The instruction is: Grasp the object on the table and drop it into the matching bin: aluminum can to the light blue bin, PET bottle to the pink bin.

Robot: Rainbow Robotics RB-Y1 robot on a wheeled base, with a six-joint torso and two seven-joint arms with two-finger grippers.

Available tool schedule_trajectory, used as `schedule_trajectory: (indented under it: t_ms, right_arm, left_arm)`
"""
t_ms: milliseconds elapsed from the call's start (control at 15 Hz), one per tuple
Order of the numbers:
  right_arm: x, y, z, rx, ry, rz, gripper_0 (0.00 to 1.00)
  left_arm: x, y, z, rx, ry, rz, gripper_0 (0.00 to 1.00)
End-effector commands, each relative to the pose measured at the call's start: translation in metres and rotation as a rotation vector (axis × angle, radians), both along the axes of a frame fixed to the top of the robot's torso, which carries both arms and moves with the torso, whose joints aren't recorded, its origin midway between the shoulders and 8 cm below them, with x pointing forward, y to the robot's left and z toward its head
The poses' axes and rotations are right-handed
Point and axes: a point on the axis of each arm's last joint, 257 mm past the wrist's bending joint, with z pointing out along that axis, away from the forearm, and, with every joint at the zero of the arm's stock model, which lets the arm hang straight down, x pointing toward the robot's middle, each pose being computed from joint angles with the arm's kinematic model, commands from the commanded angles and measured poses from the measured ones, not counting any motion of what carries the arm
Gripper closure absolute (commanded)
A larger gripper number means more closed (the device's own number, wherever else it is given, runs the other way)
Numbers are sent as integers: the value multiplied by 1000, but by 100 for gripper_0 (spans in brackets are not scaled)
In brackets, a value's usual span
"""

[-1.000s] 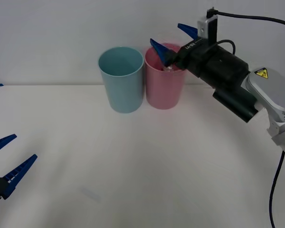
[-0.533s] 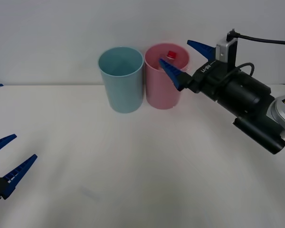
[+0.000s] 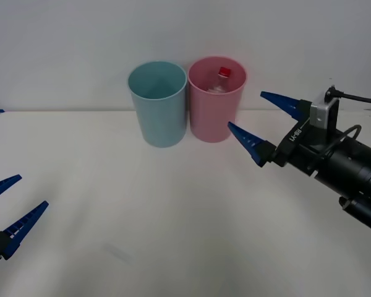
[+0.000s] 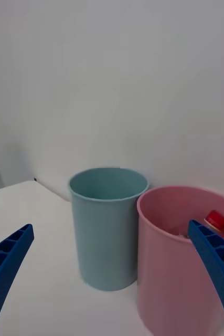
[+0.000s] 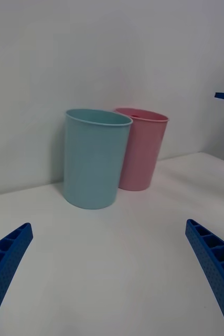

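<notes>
- Left gripper (image 3: 6,216): nearest, well above the table's (image 3: 173,216) near-left edge, fingers spread w/ nothing between. Parked; best leave it out of the job.
- Right gripper (image 3: 266,124): over the table's right side, above the surface, tips aimed toward the bins. Fingers wide apart, holding nothing.
- Step in hand, as I read it: the drop looks done, so what's left is clearing the right arm. To do it well: pull back along the arm's own line, jaws spread, tips kept off the pink bin's (image 3: 215,117) rim so it doesn't get knocked or tipped.
- Pink bin stands further back, upright, just beside the light blue bin (image 3: 158,111), on its right; sides touching or nearly, can't tell which.
- PET bottle (image 3: 222,75): inside the pink bin, red cap up and leaning toward the back wall, cap below the rim. From the right wrist cam it sits past the fingertips, apart from them, no contact.
- Light blue bin looks empty from the front view.
</notes>
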Motion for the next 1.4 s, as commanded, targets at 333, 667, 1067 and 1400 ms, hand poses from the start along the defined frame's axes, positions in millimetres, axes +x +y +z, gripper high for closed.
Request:
schedule_trajectory:
  t_ms: [333,667,1067,1400]
  right_arm:
    - [-32,-36,-43,-130,-38,-50,0]
    - [-65,-58,-71,-119,41,-32,0]
    - [-102,-81,-98,-43,170,-37,0]
    - [-116,-95,-115,-30,204,-93,0]
  left_arm:
    - [0,0,0,0,0,0,0]
    - [0,0,0,0,0,0,0]
    - [0,0,0,0,0,0,0]
    - [0,0,0,0,0,0,0]
